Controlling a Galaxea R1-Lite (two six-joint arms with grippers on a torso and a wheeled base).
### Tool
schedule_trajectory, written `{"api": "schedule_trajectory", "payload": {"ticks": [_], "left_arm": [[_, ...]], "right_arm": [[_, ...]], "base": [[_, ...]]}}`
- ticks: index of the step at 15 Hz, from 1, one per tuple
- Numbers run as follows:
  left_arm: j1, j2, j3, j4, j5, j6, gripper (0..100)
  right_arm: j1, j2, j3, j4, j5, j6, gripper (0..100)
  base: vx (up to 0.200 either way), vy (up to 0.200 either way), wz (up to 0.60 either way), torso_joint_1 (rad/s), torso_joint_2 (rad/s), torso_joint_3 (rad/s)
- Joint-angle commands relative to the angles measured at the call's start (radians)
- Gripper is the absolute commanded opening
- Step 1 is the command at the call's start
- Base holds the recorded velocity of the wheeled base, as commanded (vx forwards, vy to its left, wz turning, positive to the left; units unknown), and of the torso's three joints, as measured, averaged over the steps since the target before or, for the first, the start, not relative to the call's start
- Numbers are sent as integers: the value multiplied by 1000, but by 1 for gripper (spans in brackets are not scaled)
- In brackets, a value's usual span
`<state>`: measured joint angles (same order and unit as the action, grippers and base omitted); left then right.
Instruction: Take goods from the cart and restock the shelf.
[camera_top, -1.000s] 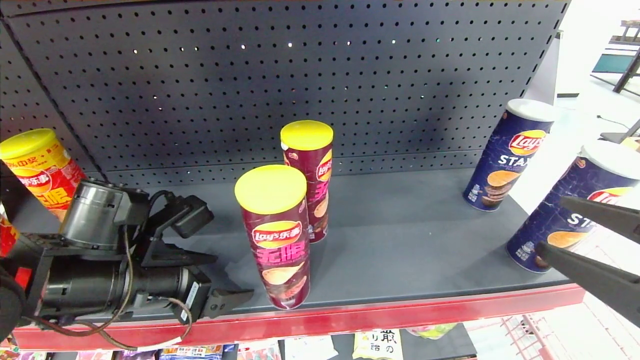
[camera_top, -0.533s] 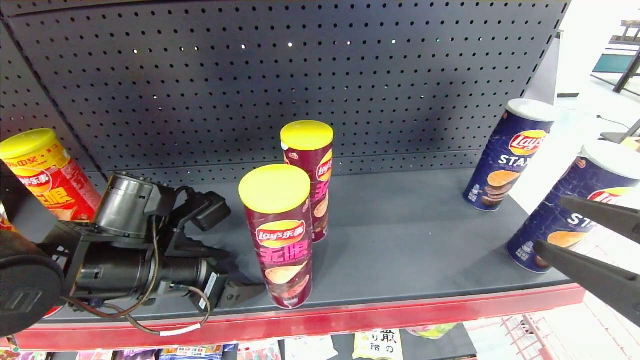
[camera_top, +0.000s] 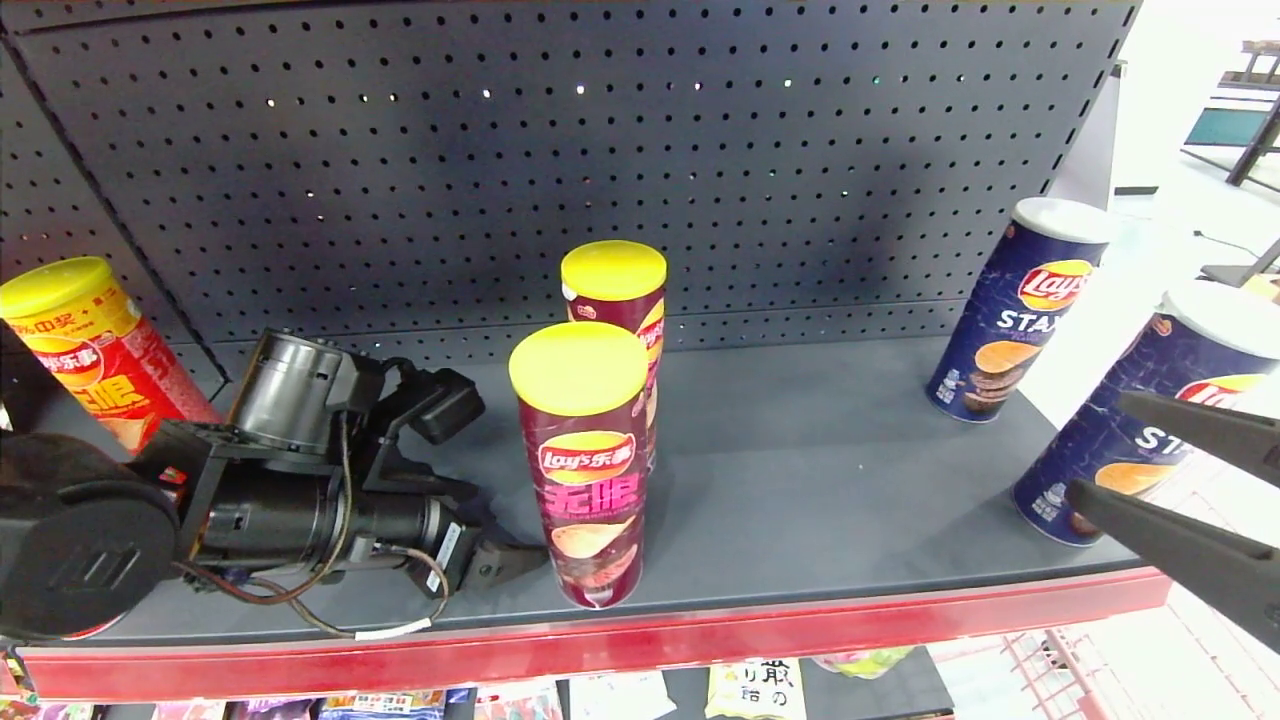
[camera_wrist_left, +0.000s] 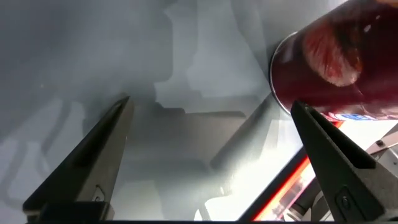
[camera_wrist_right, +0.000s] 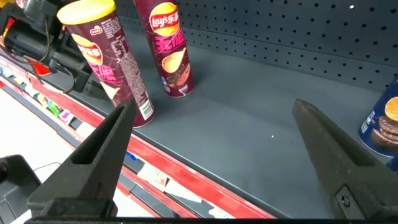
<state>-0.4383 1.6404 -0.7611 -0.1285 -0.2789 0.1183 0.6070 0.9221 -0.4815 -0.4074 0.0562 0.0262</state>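
Observation:
Two maroon chip cans with yellow lids stand mid-shelf, the front one (camera_top: 590, 470) close before the back one (camera_top: 618, 290). My left gripper (camera_top: 510, 560) lies low on the shelf at the front can's left, open, one fingertip against the can's base. In the left wrist view the gripper (camera_wrist_left: 211, 102) has bare shelf between its fingers, and the can's base (camera_wrist_left: 329, 68) sits outside one fingertip. My right gripper (camera_top: 1100, 448) hangs open at the shelf's right end before a blue can (camera_top: 1160, 410). The right wrist view shows the gripper (camera_wrist_right: 214, 107) holding nothing.
A red can (camera_top: 80, 340) stands at the far left, and a second blue can (camera_top: 1020, 310) at the back right. The grey shelf board (camera_top: 800, 480) has a red front lip (camera_top: 600, 640) and a pegboard back (camera_top: 600, 150). Packets (camera_top: 755, 685) lie below.
My left arm has slid to the right along the shelf, and the front maroon can has shifted right with it, now standing before the back can. The right arm has kept still.

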Motion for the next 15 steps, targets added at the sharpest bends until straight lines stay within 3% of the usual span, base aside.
{"api": "schedule_trajectory", "payload": {"ticks": [1, 15], "left_arm": [[-8, 18, -12, 0, 0, 0, 100], [-10, 44, -46, 0, 0, -2, 100]], "right_arm": [[0, 4, 0, -1, 1, 0, 100], [0, 7, 1, -1, 1, 0, 100]], "base": [[0, 0, 0, 0, 0, 0], [0, 0, 0, 0, 0, 0]]}}
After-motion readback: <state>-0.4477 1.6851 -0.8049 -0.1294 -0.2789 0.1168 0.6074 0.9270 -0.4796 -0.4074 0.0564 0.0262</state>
